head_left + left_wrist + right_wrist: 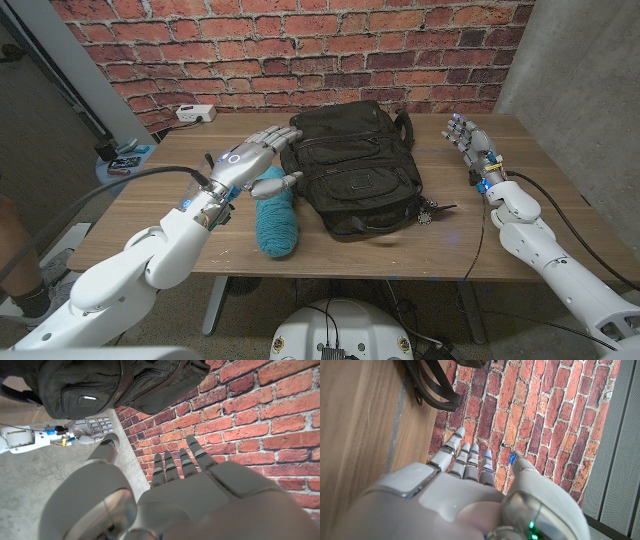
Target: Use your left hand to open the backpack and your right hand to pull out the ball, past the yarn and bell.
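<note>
Backpack of black fabric (355, 170), zipped pockets facing up, lies on the wooden tabletop (445, 255) near its middle, with the red brick wall (300, 50) behind it. A skein of teal yarn (276, 215) lies on the tabletop just beside the backpack, on the robot's left. The left hand (250, 158) reaches in over the yarn with its fingers spread and holding nothing; the fingertips (285, 133) are at the backpack's near top corner (whether they touch the fabric cannot be told), and the left wrist view shows the same hand (170, 495) with fingers apart, the backpack beyond them. The right hand (470, 140) is over the tabletop well apart from the backpack on the robot's right, fingers extended and slightly apart, empty. A white power strip (196, 113) sits at the tabletop's far left corner
</note>
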### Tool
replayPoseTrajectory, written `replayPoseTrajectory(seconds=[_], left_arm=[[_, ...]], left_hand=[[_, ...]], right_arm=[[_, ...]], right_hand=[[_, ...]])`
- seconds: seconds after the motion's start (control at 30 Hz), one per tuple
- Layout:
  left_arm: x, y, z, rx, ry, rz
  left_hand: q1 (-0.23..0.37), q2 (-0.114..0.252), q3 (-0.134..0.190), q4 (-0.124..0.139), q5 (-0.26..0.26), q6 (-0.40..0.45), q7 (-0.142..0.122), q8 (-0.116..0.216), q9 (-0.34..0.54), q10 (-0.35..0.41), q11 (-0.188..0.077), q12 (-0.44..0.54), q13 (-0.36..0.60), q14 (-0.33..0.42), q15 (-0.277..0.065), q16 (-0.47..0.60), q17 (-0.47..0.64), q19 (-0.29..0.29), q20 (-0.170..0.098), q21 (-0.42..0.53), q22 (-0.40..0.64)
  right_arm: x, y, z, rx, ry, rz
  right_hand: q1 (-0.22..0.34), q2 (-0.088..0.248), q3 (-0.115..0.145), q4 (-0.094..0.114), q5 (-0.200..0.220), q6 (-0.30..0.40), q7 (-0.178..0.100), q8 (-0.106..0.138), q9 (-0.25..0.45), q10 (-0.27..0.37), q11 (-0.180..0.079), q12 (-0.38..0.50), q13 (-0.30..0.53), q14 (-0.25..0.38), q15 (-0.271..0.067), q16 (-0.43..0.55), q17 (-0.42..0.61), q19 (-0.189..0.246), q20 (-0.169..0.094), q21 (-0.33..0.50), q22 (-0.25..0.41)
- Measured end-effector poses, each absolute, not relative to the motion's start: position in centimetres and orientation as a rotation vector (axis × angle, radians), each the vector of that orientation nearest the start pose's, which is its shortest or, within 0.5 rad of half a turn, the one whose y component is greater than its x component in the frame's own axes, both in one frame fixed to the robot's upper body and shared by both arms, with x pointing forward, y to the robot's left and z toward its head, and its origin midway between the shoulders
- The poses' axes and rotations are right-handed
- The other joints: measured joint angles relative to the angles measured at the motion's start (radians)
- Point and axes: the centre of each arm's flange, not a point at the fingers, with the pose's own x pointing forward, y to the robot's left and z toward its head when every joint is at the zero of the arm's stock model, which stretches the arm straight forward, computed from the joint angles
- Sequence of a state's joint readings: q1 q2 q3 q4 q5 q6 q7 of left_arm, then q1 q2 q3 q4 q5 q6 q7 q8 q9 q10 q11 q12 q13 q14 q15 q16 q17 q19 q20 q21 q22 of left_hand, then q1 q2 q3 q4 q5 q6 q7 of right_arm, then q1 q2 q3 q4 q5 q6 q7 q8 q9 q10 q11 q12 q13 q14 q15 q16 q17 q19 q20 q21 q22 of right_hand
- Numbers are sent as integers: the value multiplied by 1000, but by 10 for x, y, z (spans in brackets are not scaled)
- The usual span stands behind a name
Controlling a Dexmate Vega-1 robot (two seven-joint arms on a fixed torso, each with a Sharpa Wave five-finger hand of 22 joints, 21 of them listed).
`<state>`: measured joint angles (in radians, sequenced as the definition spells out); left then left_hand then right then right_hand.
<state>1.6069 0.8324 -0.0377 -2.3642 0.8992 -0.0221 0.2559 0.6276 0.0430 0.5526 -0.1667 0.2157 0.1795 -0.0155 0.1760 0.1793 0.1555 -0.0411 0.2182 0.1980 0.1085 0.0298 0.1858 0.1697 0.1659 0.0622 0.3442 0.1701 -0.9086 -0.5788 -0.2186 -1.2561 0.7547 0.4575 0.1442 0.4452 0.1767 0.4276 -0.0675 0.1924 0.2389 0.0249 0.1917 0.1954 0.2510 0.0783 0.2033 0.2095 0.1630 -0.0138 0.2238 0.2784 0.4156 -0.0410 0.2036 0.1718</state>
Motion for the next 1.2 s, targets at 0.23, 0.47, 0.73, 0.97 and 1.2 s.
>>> replayPoseTrajectory(seconds=[0.23,0.47,0.73,0.97,1.2], left_arm=[[384,219,-15,1590,-1106,217],[383,214,-20,1628,-1115,226],[381,207,-27,1658,-1134,241],[380,203,-34,1669,-1143,248],[378,200,-42,1674,-1148,253]], left_hand=[[-5,-5,-6,0,0,-6,-1,0,0,4,-4,0,0,0,-7,0,0,0,0,-7,0],[-2,-9,-8,0,0,-6,-1,0,0,7,-7,0,0,6,-12,0,0,6,-5,-8,0],[-1,-9,-15,1,-4,-6,-1,0,0,9,-9,0,0,13,-19,0,0,11,-11,-8,3],[3,-13,-16,2,-7,-6,-1,0,0,13,-13,4,0,17,-19,0,0,11,-11,-15,5],[-3,-19,-23,1,-7,-6,-1,6,0,18,-7,4,0,19,-17,0,0,11,-11,-19,5]], right_arm=[[621,-388,-18,101,-749,127],[622,-389,-21,115,-749,126],[623,-391,-24,132,-750,129],[622,-392,-23,137,-753,131],[621,-395,-25,144,-755,132]], right_hand=[[0,0,0,0,0,-2,2,0,0,0,0,0,0,0,0,0,0,0,0,0,0],[0,0,0,0,4,-5,5,0,0,0,0,0,0,0,0,0,0,0,0,0,0],[0,0,0,0,4,-5,5,0,0,-5,5,0,0,-4,4,0,0,0,0,0,0],[0,0,0,0,4,-5,5,0,0,-5,5,0,0,-4,4,0,0,0,0,0,0],[0,0,0,0,4,-9,9,0,0,-5,5,0,0,-7,7,0,0,0,0,0,0]])
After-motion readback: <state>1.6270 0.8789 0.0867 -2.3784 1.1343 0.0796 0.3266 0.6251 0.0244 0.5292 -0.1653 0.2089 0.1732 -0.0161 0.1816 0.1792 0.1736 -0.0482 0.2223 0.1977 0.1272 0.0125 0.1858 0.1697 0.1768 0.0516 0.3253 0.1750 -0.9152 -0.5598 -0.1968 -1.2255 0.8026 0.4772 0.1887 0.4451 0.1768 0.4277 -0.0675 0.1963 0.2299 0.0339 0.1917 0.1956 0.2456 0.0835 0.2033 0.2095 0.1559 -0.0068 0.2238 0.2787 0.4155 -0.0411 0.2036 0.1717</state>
